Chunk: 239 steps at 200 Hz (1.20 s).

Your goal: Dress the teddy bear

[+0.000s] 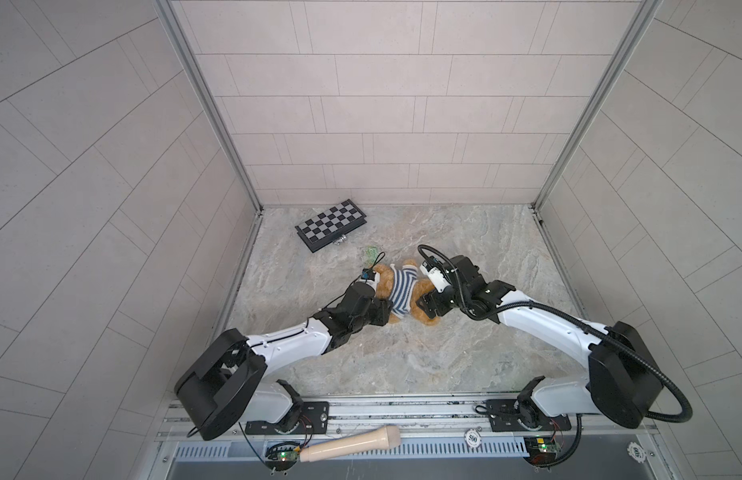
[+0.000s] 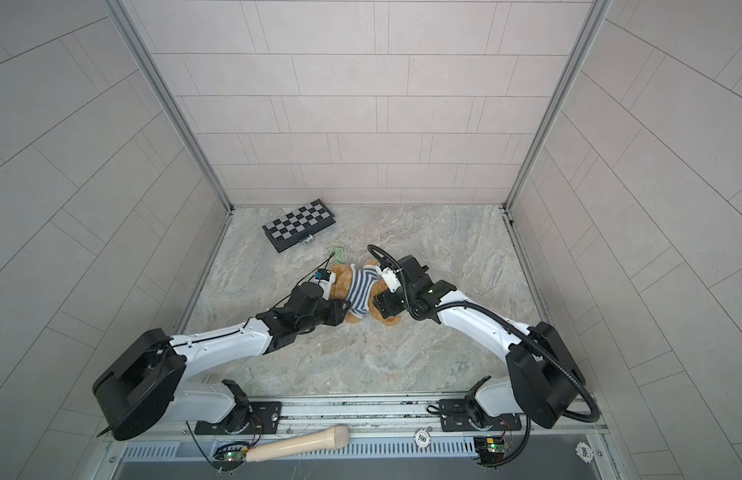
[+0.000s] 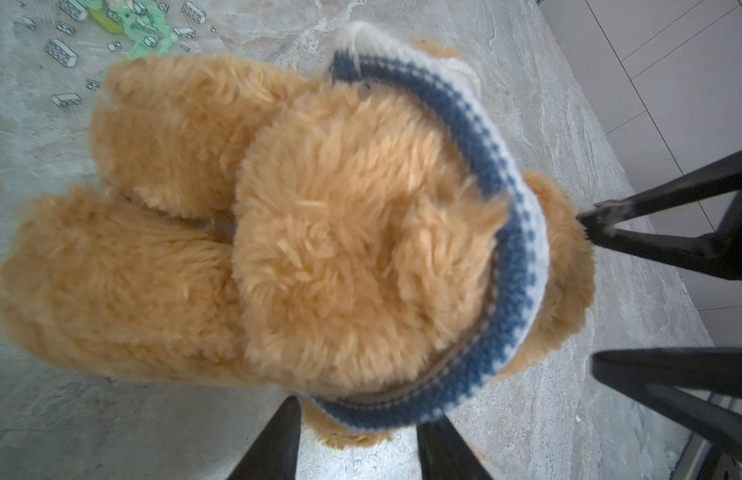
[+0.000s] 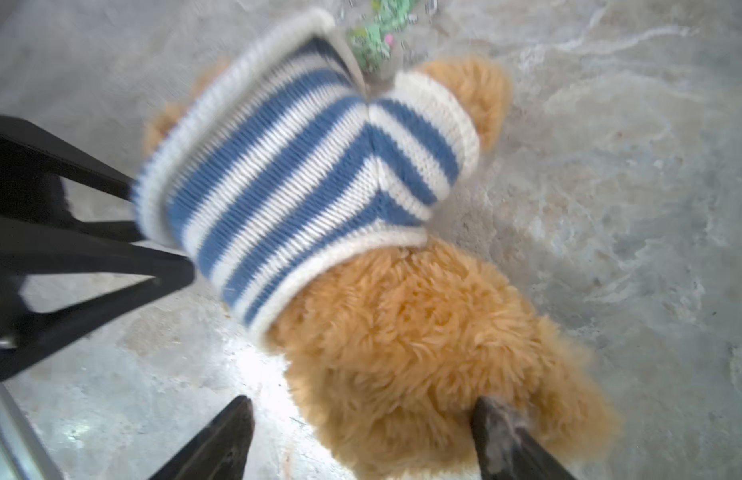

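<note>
The teddy bear (image 1: 385, 279) (image 2: 340, 279), golden-brown and fluffy, lies on the marble table in both top views. A blue-and-white striped sweater (image 1: 402, 291) (image 4: 303, 166) covers its torso, and one paw (image 4: 481, 95) pokes from a sleeve. The bear's legs (image 3: 124, 270) stick out bare below the sweater's hem (image 3: 510, 232). My left gripper (image 3: 363, 409) (image 1: 386, 309) is open, its tips straddling the hem by the bear's bottom. My right gripper (image 4: 365, 400) (image 1: 421, 303) stands open, with the bear's furry head (image 4: 402, 353) between its fingers.
A folded chessboard (image 1: 331, 223) lies at the back left. Green scraps and a clear bag printed with small bricks (image 3: 140, 29) (image 1: 371, 251) sit just beyond the bear. A wooden handle (image 1: 348, 442) and poker chips (image 1: 472, 436) rest on the front rail. Tiled walls enclose three sides.
</note>
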Motion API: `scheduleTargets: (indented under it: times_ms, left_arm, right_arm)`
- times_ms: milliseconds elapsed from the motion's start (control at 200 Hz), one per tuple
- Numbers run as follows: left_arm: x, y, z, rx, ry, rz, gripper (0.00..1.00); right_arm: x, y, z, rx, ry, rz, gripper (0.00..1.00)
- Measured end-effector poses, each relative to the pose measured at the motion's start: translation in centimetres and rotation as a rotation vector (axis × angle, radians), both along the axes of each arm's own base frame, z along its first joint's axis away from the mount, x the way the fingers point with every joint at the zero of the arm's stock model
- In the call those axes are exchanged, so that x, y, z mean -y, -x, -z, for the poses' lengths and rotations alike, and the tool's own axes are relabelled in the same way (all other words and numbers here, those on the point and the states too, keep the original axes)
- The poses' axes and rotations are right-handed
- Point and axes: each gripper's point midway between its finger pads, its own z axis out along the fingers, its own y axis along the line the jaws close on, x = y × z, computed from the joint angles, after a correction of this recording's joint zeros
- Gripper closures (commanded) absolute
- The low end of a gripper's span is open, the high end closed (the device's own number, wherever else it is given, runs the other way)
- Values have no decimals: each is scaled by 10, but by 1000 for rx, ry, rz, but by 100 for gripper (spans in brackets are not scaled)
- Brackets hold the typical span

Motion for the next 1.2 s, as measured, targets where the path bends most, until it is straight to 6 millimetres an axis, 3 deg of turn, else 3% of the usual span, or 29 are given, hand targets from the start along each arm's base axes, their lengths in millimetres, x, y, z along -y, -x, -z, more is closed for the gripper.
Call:
scheduleTargets:
  times_ms: [90, 300, 365, 471, 676, 801, 936, 1111, 1196]
  left_arm:
    - [1, 0, 4, -8, -6, 5, 51]
    - [3, 1, 16, -39, -25, 19, 51]
    - [4, 0, 15, -38, -19, 20, 52]
    - [4, -2, 13, -35, -11, 19, 52]
    - [-3, -9, 13, -36, -5, -2, 52]
    - [-7, -11, 13, -31, -14, -4, 52]
    - [-7, -10, 10, -28, -15, -2, 52]
    - [-7, -10, 4, -14, -3, -2, 52]
    - [-7, -10, 3, -14, -1, -2, 52]
  right_arm:
    - [4, 0, 12, -27, 37, -7, 29]
    - [3, 0, 27, -54, 69, -34, 59]
    - [2, 2, 28, -58, 68, -34, 63]
    - [0, 11, 26, -58, 49, -25, 61]
    - [-14, 67, 16, -51, -43, -83, 55]
    - [-23, 87, 14, -58, -75, -112, 52]
    - [-17, 83, 11, -44, -42, -75, 40]
    - [-11, 63, -17, 76, -5, -38, 28]
    - [-8, 57, -24, 115, 13, -27, 27]
